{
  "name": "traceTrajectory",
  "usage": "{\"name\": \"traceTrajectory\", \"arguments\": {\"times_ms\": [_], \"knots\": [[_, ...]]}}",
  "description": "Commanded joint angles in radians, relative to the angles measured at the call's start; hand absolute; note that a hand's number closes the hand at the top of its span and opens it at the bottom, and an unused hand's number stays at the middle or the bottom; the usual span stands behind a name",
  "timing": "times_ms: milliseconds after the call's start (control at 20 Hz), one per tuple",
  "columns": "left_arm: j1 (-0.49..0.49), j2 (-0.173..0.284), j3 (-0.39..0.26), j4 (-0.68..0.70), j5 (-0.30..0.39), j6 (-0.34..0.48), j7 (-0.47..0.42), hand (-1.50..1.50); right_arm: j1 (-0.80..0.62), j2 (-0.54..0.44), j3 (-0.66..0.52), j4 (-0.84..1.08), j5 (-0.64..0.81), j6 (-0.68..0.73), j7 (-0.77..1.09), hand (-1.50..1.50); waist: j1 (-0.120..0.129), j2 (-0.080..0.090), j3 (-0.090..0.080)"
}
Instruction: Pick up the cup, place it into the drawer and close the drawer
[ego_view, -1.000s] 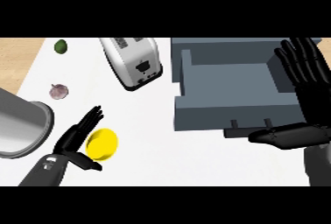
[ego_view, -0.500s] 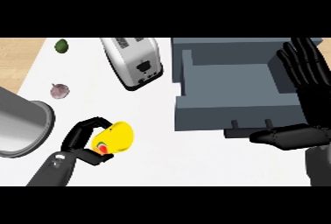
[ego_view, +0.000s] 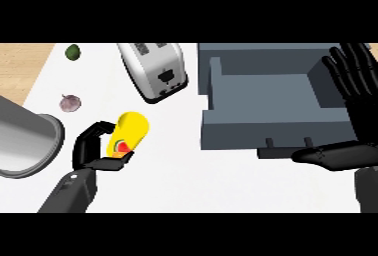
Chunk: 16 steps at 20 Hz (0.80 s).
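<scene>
While its fingers curl round the yellow cup, the left hand holds it tilted above the white counter; a grey pot sits just to that hand's left; the right hand rests open, fingers straight, at the open grey drawer; beyond the left hand lie a garlic bulb, a toaster and a green lime.
</scene>
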<state>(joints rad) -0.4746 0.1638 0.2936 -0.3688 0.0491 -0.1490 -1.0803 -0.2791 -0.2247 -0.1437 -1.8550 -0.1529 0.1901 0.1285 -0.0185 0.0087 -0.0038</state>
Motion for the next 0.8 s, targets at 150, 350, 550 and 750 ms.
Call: {"name": "traceTrajectory", "arguments": {"times_ms": [150,350,550,750], "knots": [[-0.096,-0.051,0.006,-0.081,0.039,-0.043,-0.038,1.5,0.042,0.011,0.014,-0.041,0.02,-0.006,0.002,-1.5,0.011,-0.009,0.003],[-0.167,-0.081,-0.039,-0.168,0.029,-0.025,0.071,1.5,0.011,-0.005,0.001,-0.006,0.025,-0.003,0.005,-1.5,0.019,-0.01,0.004],[-0.197,-0.114,-0.087,-0.346,0.035,0.027,0.242,1.5,0.108,0.011,-0.016,-0.008,0.02,0.014,-0.062,-1.5,0.027,-0.016,0.005],[-0.28,-0.155,-0.146,-0.464,0.024,0.07,0.422,1.5,0.023,-0.05,-0.067,-0.009,-0.041,0.035,0.024,-1.5,0.031,-0.019,0.005]]}}
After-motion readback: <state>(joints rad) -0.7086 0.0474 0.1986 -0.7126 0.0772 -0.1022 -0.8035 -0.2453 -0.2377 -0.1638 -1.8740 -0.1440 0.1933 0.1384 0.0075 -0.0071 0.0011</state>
